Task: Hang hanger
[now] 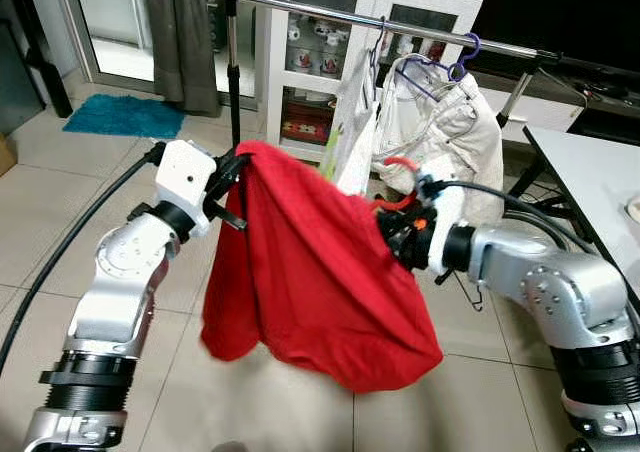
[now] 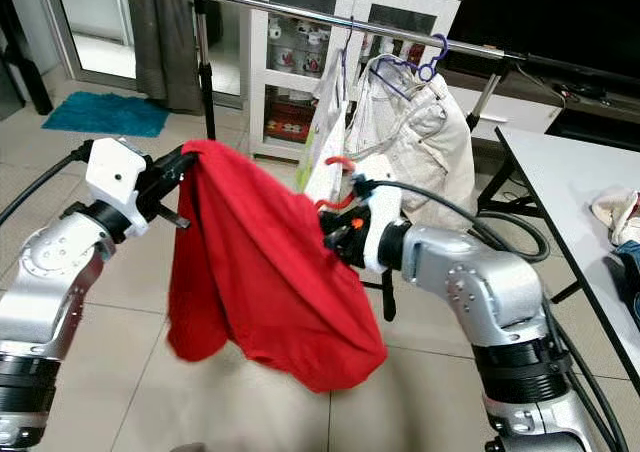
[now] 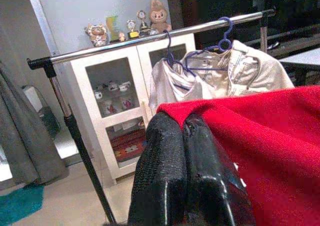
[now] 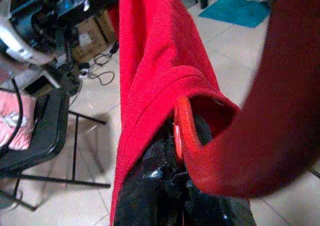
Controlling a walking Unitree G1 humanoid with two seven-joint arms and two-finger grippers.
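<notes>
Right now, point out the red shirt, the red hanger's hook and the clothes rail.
red shirt (image 1: 310, 282), left eye view, middle of the draped cloth.
red hanger (image 1: 400, 162), left eye view, top of its curved hook above the right gripper.
clothes rail (image 1: 300, 6), left eye view, bare stretch of the metal bar.

The robot has two shiny silver arms with round joints and small screws. Each wrist has a white block. Thick black cables (image 1: 70, 247) loop off both arms. The fingers (image 3: 185, 181) are black and bumpy.
</notes>
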